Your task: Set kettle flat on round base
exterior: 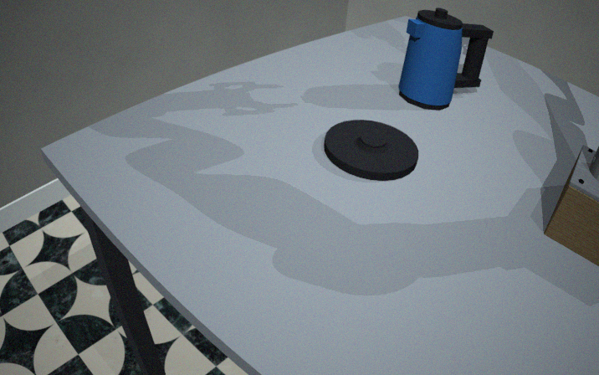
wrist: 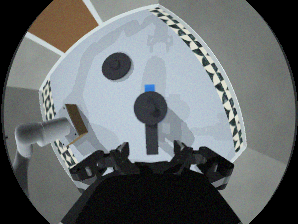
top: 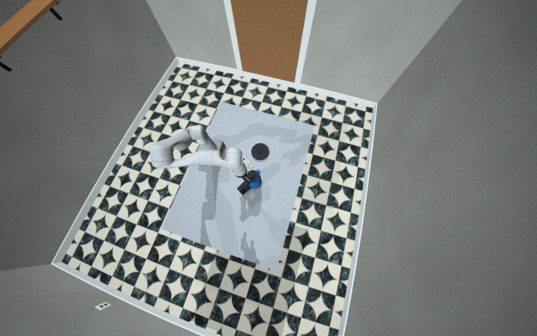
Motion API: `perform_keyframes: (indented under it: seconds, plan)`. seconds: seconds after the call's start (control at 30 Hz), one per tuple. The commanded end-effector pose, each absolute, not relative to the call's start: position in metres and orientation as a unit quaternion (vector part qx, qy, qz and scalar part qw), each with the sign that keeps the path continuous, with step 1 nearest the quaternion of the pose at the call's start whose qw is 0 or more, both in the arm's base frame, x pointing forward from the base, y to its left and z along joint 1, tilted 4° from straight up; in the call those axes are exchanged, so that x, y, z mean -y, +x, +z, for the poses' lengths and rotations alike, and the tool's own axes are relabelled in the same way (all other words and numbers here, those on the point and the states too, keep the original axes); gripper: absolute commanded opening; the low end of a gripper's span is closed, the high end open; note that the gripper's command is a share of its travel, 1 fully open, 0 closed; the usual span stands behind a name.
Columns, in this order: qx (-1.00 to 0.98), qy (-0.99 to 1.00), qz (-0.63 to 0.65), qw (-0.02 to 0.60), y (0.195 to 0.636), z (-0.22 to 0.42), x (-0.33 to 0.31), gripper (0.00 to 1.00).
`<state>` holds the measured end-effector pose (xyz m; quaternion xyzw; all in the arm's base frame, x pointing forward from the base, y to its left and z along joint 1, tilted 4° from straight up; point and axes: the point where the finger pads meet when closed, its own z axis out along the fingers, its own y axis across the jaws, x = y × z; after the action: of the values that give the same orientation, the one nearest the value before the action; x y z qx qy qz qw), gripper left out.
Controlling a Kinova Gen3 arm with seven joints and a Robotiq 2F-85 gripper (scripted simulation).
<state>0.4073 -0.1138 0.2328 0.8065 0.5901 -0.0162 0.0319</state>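
Standing: your kettle [exterior: 427, 61] is upright on the desk [exterior: 221, 274], apart from the base, black lid knob up, spout turned away from the handle.
Handle: the black upright bar [exterior: 473, 55] is free — nothing is touching it in the exterior view.
Base: the dark round base [exterior: 371, 149] lies flat with its stud [exterior: 372, 141] up, near the kettle but not touching it.
End effector: in the wrist view your end effector [wrist: 152, 160] hovers above the kettle, looking down on the lid and the handle bar, its fingers spread wide and holding nothing.
Arm: from the top view the white arm [top: 198, 154] reaches across the desk to a spot over the kettle.
Done: by my reading, only the approach — you are lined up over the handle.
Left: you still have to come down, close on the bar, lift, carry the kettle over the stud, lower it flat and let go.
Watch: neither kettle nor base is fixed, so a nudge could shift either one.
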Motion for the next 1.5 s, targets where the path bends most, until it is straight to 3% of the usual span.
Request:
perform_keyframes:
  seconds: [0.0,0.43,1.47]
  plan:
    - [-0.590,0.806,-0.016,0.033,0.408,0.233,0.114,0.80]
    - [-0.590,0.806,-0.016,0.033,0.408,0.221,0.115,0.80]
    - [-0.590,0.806,-0.016,0.033,0.409,0.112,0.122,0.80]
